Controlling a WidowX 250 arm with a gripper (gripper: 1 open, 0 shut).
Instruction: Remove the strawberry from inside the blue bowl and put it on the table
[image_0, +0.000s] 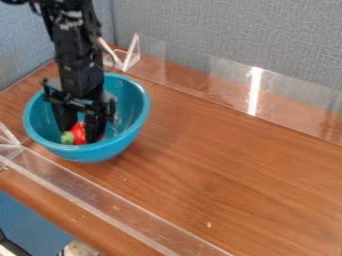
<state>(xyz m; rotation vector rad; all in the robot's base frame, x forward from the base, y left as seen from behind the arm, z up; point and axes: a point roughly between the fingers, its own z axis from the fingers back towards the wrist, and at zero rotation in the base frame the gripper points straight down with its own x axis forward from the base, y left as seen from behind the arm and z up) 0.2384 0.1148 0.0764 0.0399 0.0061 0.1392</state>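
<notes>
The blue bowl (120, 128) stands near the table's (227, 170) left end. Inside it, low in the bottom, lies the small red strawberry (78, 132) with a bit of green beside it. My gripper (79, 126) points straight down into the bowl, and its dark fingers (60, 118) stand spread on either side of the strawberry. The jaws look open, with a gap no wider than the fruit. Whether a finger touches the strawberry I cannot tell.
A clear acrylic rim (94, 205) runs along the table's front edge and another along the back (254, 85). A blue-grey wall stands behind. Brown wood stretches to the right of the bowl.
</notes>
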